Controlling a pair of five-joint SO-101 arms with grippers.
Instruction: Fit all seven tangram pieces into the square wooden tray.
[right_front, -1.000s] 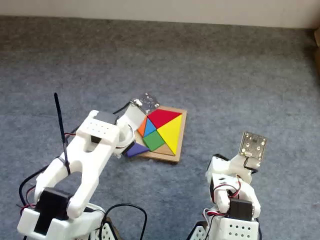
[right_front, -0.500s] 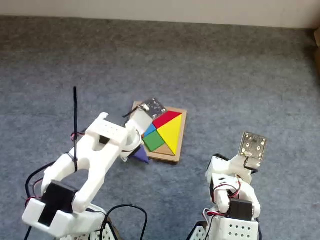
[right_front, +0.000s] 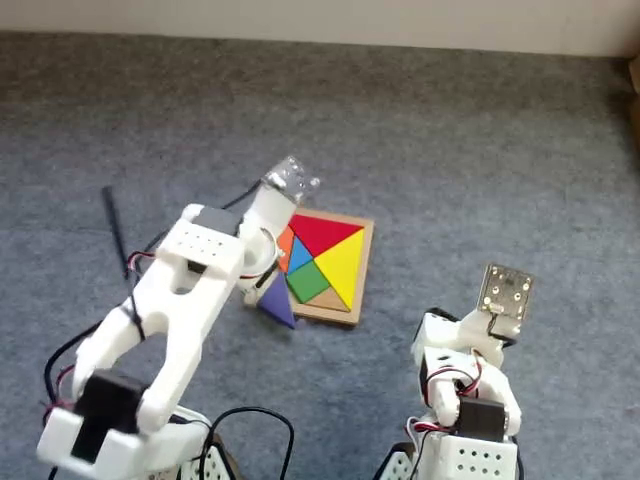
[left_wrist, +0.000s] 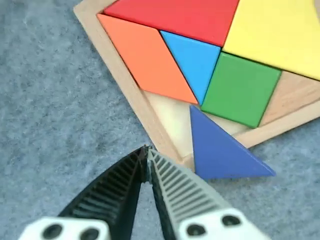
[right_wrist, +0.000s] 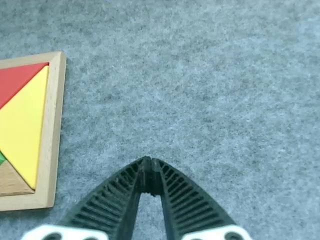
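Note:
The square wooden tray (right_front: 365, 262) (left_wrist: 131, 102) (right_wrist: 54, 130) lies mid-table holding red (right_front: 325, 235) (left_wrist: 185, 17), yellow (right_front: 343, 268) (left_wrist: 280, 30), orange (left_wrist: 147, 57), light blue (left_wrist: 195, 55) and green (right_front: 307, 282) (left_wrist: 240, 90) pieces. A dark blue triangle (right_front: 277, 302) (left_wrist: 217, 150) rests tilted across the tray's near edge, half on the carpet. My left gripper (left_wrist: 146, 152) hangs shut and empty just outside that edge, beside the triangle. My right gripper (right_wrist: 148, 165) is shut over bare carpet, right of the tray.
Grey carpet (right_front: 480, 150) covers the table all around the tray. The right arm (right_front: 470, 380) stands folded at the front right. A black cable (right_front: 118, 240) sticks up beside the left arm.
The left arm moved a little; the dark blue triangle shifted and now leans on the tray's near edge. The right arm kept still.

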